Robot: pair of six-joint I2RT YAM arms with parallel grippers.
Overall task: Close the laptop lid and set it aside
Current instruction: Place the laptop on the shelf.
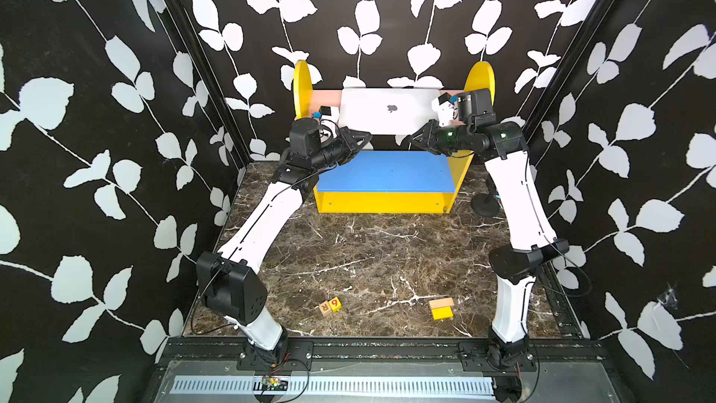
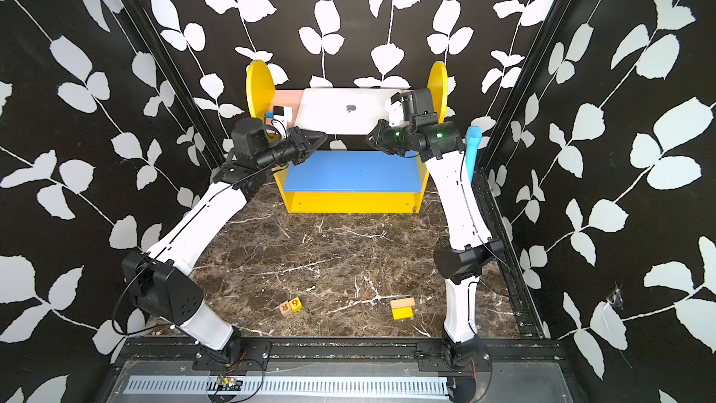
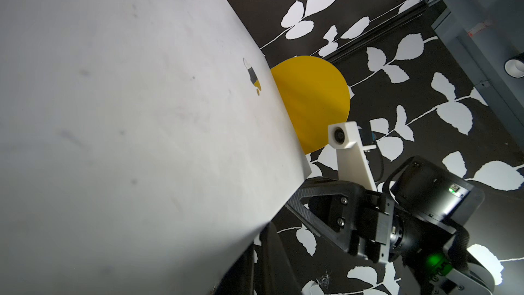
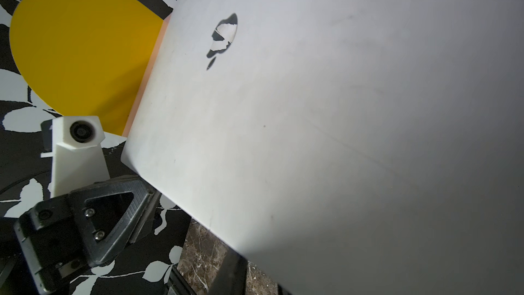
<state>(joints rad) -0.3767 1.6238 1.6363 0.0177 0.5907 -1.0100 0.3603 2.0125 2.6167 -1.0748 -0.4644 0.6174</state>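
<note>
left gripper (image 1: pixel 365 137): one of two. Jaws pressed together, tips right at the laptop's 7 o'clock corner. Honestly can't tell if it's pinching the edge or just touching it.
letter cubes (image 1: pixel 330 305): two, touching, an R and a 6, at 7 o'clock on the marble table (image 1: pixel 368 257).
laptop (image 1: pixel 387 120): just one, up at 12 o'clock, over the pink top board (image 1: pixel 326 99). Its near edge pokes out above the blue shelf (image 1: pixel 387 170).
laptop lid (image 2: pixel 333 112): shut, silver side up, one dark apple logo (image 1: pixel 392 108).
shelf unit (image 1: pixel 383 201): one, yellow, with two round-topped side panels.
flat blocks (image 1: pixel 442 307): two, one wood and one yellow, touching, at 5 o'clock.
right gripper (image 1: pixel 413 138): the second one. Jaws a little apart, both fingers under the laptop's near edge by its 5 o'clock corner, so it's not gripping it.
black round stand base (image 1: pixel 484 205): one, at 3 o'clock of the shelf unit.
</note>
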